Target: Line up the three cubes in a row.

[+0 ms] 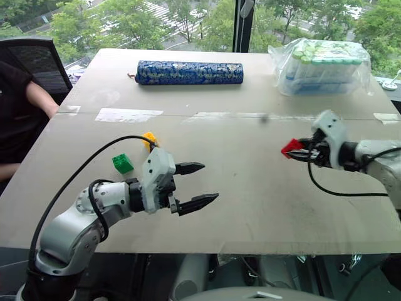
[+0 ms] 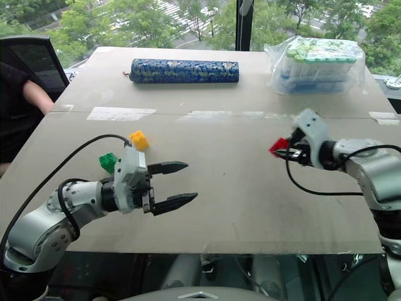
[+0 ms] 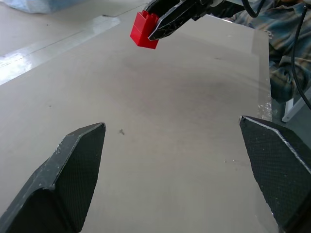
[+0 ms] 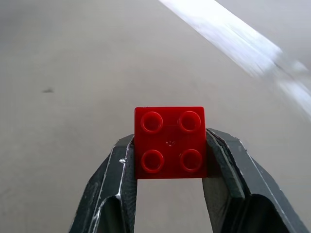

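Now the right end effector (image 1: 305,152) is clamped on the red cube (image 4: 170,142), held above the surface (image 1: 250,188), while the left end effector (image 1: 197,185) hangs wide open and empty. The green cube (image 1: 123,163) and yellow cube (image 1: 150,138) sit near each other at the left. Best to carry red across, lower it studs-up in line with them, then release.

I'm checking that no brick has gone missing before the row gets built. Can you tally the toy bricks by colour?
red brick, held in the right gripper: 1
green brick, on the table: 1
yellow brick, on the table: 1
Total: 3
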Motion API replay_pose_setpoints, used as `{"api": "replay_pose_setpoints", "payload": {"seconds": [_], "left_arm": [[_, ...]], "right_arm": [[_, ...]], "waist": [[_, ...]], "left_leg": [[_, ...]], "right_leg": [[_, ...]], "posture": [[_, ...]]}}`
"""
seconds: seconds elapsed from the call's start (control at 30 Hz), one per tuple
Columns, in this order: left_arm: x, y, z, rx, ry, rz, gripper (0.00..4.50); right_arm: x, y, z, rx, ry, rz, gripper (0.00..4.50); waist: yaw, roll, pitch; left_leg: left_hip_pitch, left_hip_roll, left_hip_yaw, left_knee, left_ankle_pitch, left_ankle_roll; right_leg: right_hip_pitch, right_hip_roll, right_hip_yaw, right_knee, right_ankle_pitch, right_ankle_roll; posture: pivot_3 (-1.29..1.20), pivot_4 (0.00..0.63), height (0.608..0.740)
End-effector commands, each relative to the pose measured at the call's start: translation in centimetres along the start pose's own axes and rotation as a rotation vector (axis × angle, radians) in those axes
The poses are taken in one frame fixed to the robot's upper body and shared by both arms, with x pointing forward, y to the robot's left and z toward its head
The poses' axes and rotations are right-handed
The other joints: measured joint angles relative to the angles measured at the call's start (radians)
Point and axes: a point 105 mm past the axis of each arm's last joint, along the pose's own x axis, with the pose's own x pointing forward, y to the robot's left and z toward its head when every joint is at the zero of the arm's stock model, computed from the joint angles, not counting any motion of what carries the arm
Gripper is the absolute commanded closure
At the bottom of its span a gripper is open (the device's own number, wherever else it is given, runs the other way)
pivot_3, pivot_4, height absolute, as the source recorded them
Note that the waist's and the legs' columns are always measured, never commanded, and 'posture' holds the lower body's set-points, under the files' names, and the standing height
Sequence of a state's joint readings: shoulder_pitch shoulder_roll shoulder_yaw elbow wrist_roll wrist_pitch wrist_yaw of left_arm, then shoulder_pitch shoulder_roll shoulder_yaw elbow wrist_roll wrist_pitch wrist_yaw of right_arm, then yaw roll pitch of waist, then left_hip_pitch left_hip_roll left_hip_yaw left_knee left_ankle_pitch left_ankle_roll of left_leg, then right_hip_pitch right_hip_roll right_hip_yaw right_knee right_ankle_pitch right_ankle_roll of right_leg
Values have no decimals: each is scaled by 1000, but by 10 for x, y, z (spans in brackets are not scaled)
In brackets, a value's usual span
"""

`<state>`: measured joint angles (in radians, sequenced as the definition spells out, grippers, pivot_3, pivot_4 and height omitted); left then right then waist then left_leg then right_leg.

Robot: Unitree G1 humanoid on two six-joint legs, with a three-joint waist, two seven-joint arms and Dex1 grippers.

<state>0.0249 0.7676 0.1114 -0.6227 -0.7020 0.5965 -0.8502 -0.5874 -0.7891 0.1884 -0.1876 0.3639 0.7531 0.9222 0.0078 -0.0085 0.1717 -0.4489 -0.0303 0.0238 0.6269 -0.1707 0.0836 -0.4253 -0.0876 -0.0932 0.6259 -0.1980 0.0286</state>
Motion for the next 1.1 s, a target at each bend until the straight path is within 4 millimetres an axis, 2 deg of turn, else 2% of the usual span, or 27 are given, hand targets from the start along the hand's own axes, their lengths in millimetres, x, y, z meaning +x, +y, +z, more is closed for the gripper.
{"api": "replay_pose_setpoints", "payload": {"seconds": [0.03, 0.17, 0.3, 0.87, 0.9, 0.97, 1.0, 1.07, 1.1], "left_arm": [[-7, 3, 4, 55, -5, 43, 0], [-11, 4, 3, 53, -4, 66, 0], [-14, 2, 3, 55, 0, 74, 0], [-22, 1, 1, 58, 22, 102, 0], [-23, 2, 0, 58, 25, 106, 0], [-25, 5, 0, 58, 30, 112, 0], [-26, 7, -1, 59, 33, 117, 0], [-28, 10, -1, 55, 33, 134, 0], [-30, 13, -1, 44, 30, 150, 0]], "right_arm": [[20, 6, 7, -154, 18, 127, 3149], [37, 0, 4, -244, 59, 179, 3149], [43, -2, 5, -294, 84, 229, 3149], [52, -4, -3, -334, 148, 340, 3149], [52, -2, -3, -335, 149, 357, 2137], [53, 0, -4, -333, 148, 376, 1385], [54, 0, -4, -333, 146, 374, 778], [56, -1, -5, -328, 132, 364, 50], [54, -2, -6, -325, 122, 357, 50]], "waist": [[5, 0, 0], [12, -1, 0], [9, -1, 0], [6, 0, 1], [6, 0, 1], [6, 0, 1], [6, 0, 1], [6, 0, 1], [6, 0, 1]], "left_leg": [[0, 0, 0, 0, 0, 0], [-2, -1, -1, 2, 0, 0], [-3, -2, 0, 2, 0, 0], [-2, -1, -1, 2, -2, -2], [-2, 0, -1, 2, -2, -2], [-2, 0, -1, 2, -2, -2], [-2, 0, -1, 2, -2, -2], [-2, 0, -1, 2, -2, -2], [-2, 0, -1, 2, -2, -2]], "right_leg": [[0, 0, 0, 0, 0, 0], [0, -1, -1, 0, 0, 0], [0, -2, 0, -1, 0, 0], [-1, 0, -1, 0, 2, -2], [-1, 0, -1, 0, 2, -2], [-1, 0, -1, 0, 2, -2], [-1, 0, -1, 0, 2, -2], [-1, 0, -1, 0, 2, -2], [-1, 0, -1, 0, 2, -2]], "posture": [[0, 150, 740], [0, 150, 740], [0, 150, 740], [0, 150, 740], [0, 150, 740], [0, 150, 740], [0, 150, 740], [0, 150, 740], [0, 150, 740]]}}
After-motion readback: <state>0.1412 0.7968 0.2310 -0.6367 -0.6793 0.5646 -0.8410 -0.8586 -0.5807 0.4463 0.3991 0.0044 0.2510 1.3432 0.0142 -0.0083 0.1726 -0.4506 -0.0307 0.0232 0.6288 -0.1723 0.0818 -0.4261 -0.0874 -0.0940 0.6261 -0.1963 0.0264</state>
